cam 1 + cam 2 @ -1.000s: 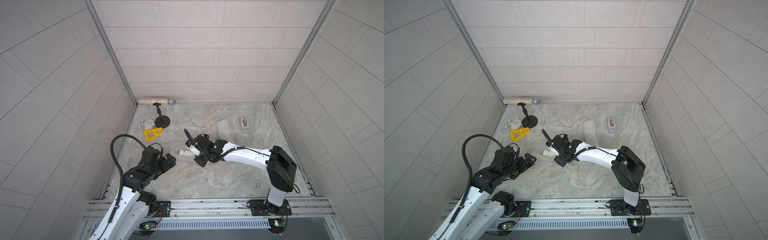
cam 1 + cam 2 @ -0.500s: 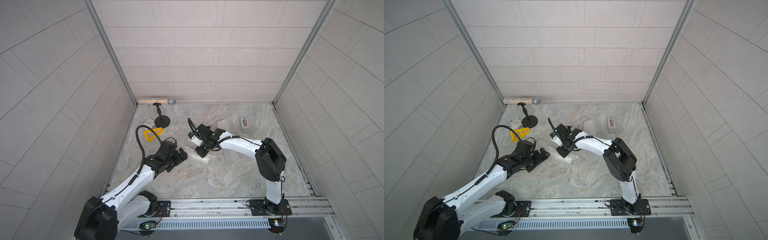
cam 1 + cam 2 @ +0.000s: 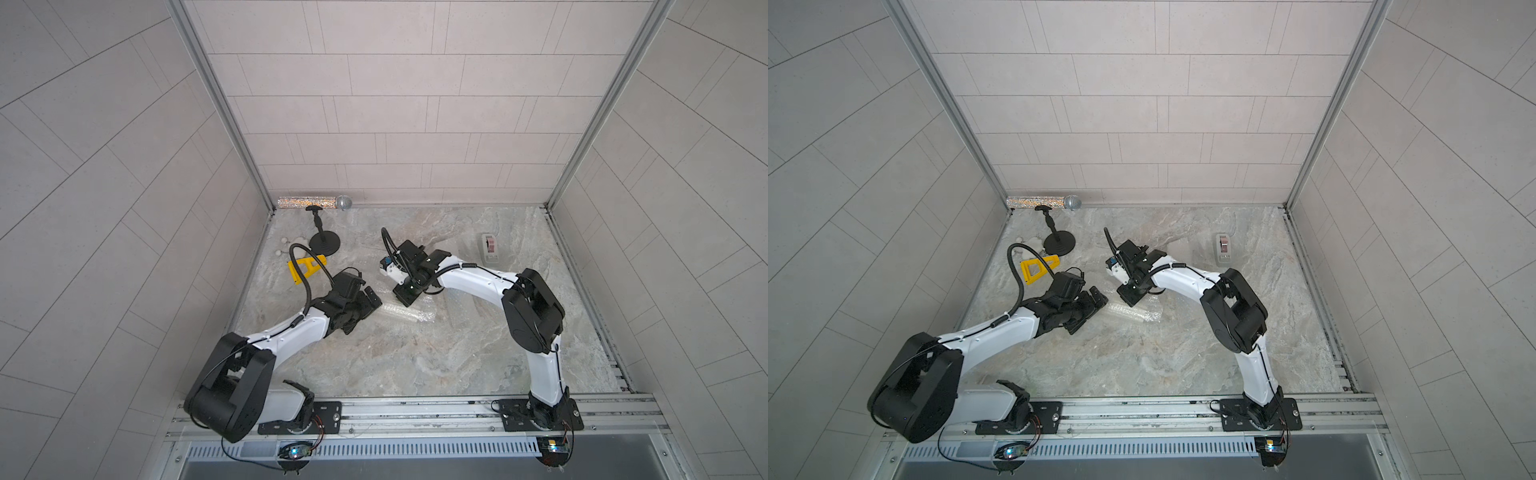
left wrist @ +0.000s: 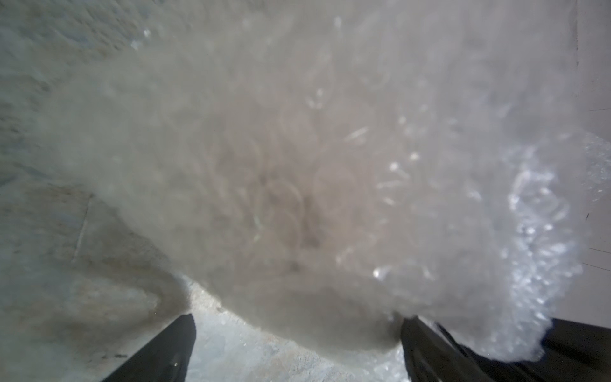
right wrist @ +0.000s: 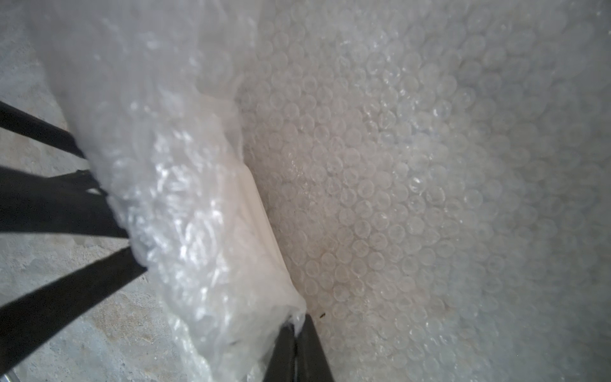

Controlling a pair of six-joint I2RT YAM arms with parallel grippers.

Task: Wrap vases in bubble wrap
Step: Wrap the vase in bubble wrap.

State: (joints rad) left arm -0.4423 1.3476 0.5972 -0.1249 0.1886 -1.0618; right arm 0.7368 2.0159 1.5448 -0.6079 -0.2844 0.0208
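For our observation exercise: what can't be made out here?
White vase: right wrist view, bubble wrap covers all but an edge.
Right gripper: grip unclear, wrap covers tips, same view.
Left wrist view: blurred wrap.
Small white objects by microphone stand: both top views, too small.

marbled tabletop (image 3: 415, 357) with bubble wrap (image 3: 411, 319), tape dispenser (image 3: 490, 248), yellow frame (image 3: 306, 270), black stand (image 3: 325, 243)

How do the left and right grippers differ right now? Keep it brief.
The left gripper has its fingers wide apart; the right gripper has them nearly together. The left gripper grips nothing; the right gripper pinches the bubble wrap. Both sit low at the same roll.
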